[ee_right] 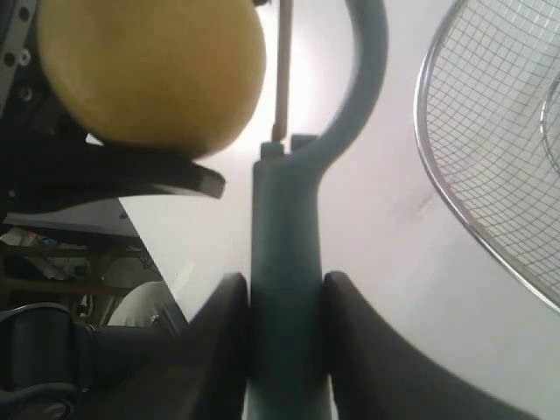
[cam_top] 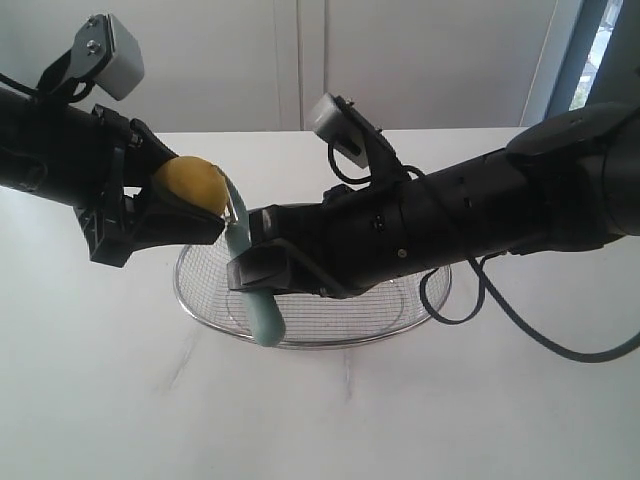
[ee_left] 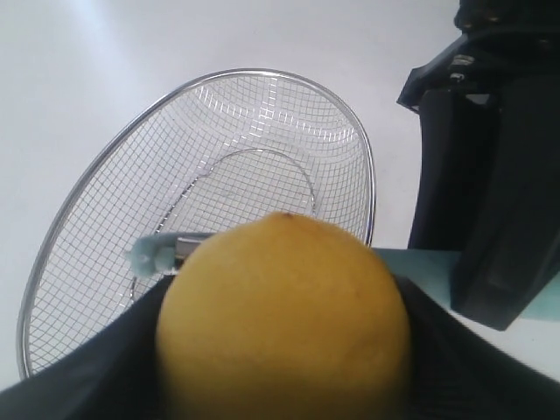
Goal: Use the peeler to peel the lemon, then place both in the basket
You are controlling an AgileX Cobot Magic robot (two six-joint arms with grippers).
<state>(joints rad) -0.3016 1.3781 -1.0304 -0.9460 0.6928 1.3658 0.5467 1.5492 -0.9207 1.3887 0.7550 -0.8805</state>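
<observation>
My left gripper (cam_top: 185,205) is shut on the yellow lemon (cam_top: 188,182), held in the air over the left end of the wire basket (cam_top: 415,315). The lemon (ee_left: 284,319) fills the left wrist view between the black fingers. My right gripper (cam_top: 255,262) is shut on the peeler (cam_top: 262,305) by its teal handle. The handle (ee_right: 287,262) runs between the two black fingers. The peeler's silver blade head (cam_top: 236,208) stands right beside the lemon (ee_right: 149,70); whether it touches the skin I cannot tell.
The basket (ee_left: 52,254) sits on a white table (cam_top: 420,420) and looks empty in the left wrist view. The right arm (cam_top: 480,215) stretches across above the basket from the right. A white wall stands behind the table.
</observation>
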